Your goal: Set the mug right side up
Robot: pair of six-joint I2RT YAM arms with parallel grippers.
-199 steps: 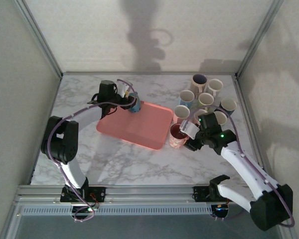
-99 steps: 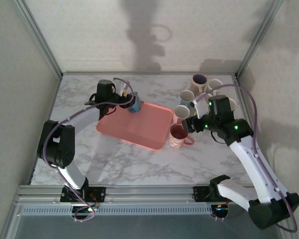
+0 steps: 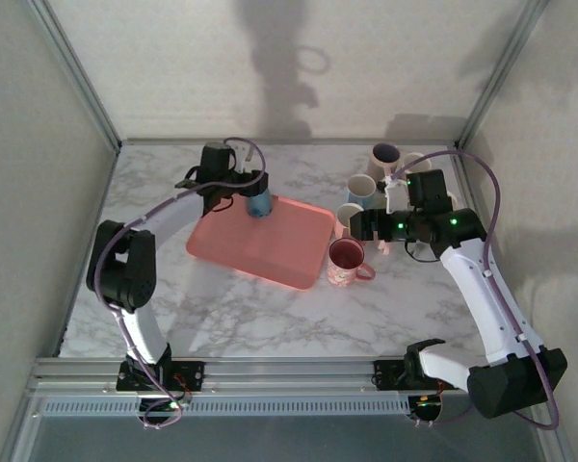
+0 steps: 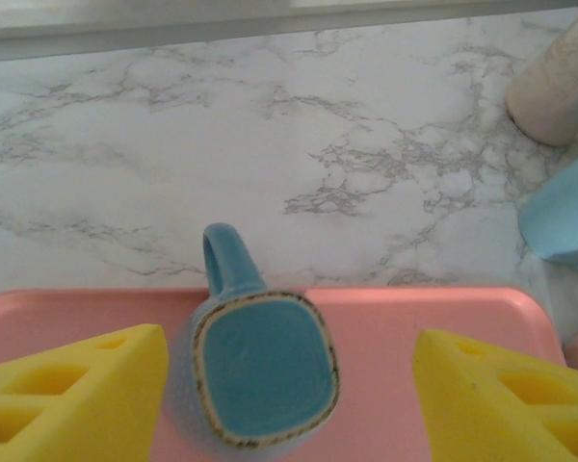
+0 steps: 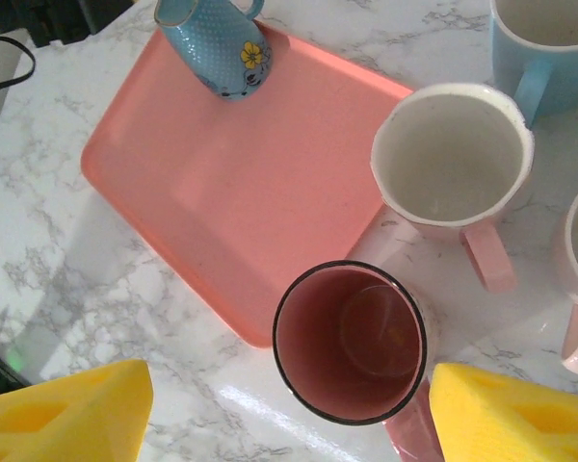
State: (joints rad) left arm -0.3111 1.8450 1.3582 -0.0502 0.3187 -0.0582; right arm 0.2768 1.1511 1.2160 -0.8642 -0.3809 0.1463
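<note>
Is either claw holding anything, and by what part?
Nothing is held. The left claw stands open around the blue mug; the right claw hangs open above the red mug.

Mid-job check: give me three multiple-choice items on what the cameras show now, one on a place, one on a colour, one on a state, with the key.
1. Where does the blue ceramic mug stand relative to the pink plastic tray?
A. at its near edge
B. at its far edge
C. off it altogether

2. What colour is the inside of the black-rimmed ceramic mug below the right hand?
A. dark red
B. white
C. light blue

3. How is the left hand?
A. shut on the mug's handle
B. shut with nothing in it
C. open, on either side of the blue mug

Key:
1. B, the mug sits at the tray's far rim with its handle reaching over it.
2. A, the right wrist view looks straight into a dark red interior.
3. C, the yellow fingers stand wide apart with the mug between them.
</note>
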